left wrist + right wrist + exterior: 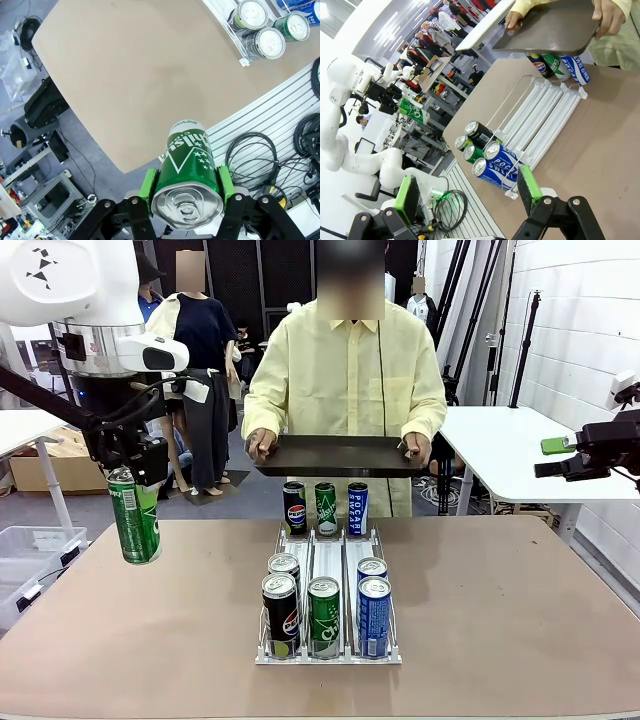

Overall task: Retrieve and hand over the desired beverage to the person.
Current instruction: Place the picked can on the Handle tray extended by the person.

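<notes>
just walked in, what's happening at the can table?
The left hand is shut on a green can, holding it up near the left edge of the table. The person across from it holds out a dark tray. The right hand hangs open off to the side. Other cans sit in the rack.

From the front we look across the bench (500, 590) at the person (345, 370); both wrist cameras look down obliquely from beyond its edges, sharing the can rack (328, 558).

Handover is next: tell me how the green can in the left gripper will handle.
The green can looks smooth metal, so it may slip in the left gripper. Tall and narrow, it probably tips easily on the person's held tray.
</notes>
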Controlling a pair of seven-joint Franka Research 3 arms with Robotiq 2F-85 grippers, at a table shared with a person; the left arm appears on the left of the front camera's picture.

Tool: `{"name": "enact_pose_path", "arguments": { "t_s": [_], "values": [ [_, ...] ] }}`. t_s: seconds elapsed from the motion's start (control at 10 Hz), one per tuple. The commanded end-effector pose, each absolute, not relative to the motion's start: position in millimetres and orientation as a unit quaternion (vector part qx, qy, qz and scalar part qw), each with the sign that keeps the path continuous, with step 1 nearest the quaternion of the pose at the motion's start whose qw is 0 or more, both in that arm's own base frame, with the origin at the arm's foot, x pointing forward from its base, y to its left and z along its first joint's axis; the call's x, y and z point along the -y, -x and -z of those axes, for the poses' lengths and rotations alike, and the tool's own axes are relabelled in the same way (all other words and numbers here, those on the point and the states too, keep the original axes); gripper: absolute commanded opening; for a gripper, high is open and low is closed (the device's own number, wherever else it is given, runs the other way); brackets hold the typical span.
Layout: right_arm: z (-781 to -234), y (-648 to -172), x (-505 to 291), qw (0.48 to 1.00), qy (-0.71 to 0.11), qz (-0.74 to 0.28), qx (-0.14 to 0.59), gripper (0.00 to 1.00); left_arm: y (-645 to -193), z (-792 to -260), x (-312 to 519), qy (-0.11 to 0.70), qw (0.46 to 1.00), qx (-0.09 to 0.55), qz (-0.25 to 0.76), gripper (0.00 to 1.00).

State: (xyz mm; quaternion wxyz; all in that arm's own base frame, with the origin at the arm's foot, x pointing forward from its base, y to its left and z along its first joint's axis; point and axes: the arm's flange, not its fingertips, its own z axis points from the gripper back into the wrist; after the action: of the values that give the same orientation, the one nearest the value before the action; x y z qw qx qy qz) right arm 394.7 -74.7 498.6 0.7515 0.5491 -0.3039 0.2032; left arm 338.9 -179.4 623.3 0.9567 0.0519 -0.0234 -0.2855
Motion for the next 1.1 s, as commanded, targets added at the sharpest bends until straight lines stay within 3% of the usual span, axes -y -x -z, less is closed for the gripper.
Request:
{"name": "enact_pose_path", "arguments": {
  "t_s": [0.0,1.0],
  "values": [
    [-500.1,-395.1,73.8,0.748,-0.554,-0.201,0.305,1.00,-339.6,-630.4,178.8,-0.055,0.957,0.024,0.285,0.00],
    [-500.1,-395.1,73.8,0.748,-0.554,-0.201,0.305,1.00,-339.6,-630.4,178.8,-0.055,0.957,0.024,0.285,0.00]
  ]
}}
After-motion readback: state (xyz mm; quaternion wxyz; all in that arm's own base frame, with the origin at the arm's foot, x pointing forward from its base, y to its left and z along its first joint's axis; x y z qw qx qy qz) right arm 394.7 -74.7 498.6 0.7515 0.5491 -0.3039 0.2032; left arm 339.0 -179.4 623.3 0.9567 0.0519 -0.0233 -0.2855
